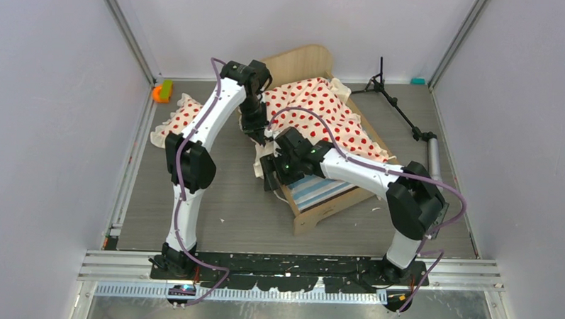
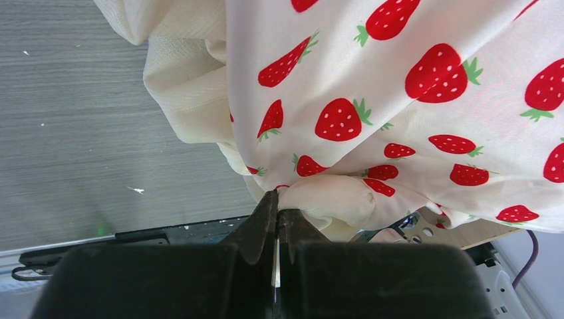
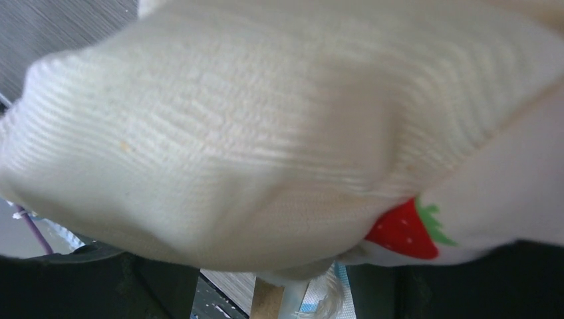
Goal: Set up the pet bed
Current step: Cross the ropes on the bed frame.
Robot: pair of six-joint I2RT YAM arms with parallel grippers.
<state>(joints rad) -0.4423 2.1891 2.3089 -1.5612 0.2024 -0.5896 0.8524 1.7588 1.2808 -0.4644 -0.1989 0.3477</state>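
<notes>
1. The small light-wood pet bed with rounded end boards stands near the middle of the grey wood-grain table, set at an angle. Its head end points toward the far wall.
2. A cream, ruffle-edged blanket printed with red strawberries lies over most of the frame. The blue-and-white striped mattress is bare at the foot end.
3. The left hand is closed tight on a fold of the blanket's edge at the bed's near-left side.
4. The right hand sits just beside it at the same corner. Its fingers are spread wide with cream ruffle bulging loosely between them, and nothing looks pinched.
5. A matching strawberry pillow lies on the table, well apart from the bed on the left.
6. The blanket is thin, soft and light, so it probably sags, bunches and slides instead of holding a shape. A pinch on the hem or a corner seems best, since a grip mid-cloth would only gather folds.
7. Pulling two corners apart should spread the blanket flat over the mattress.
8. The frame looks light enough to shift if the cloth snags on an end board.
9. The pillow looks plump and squashy, so a wide grip across its body seems right.
</notes>
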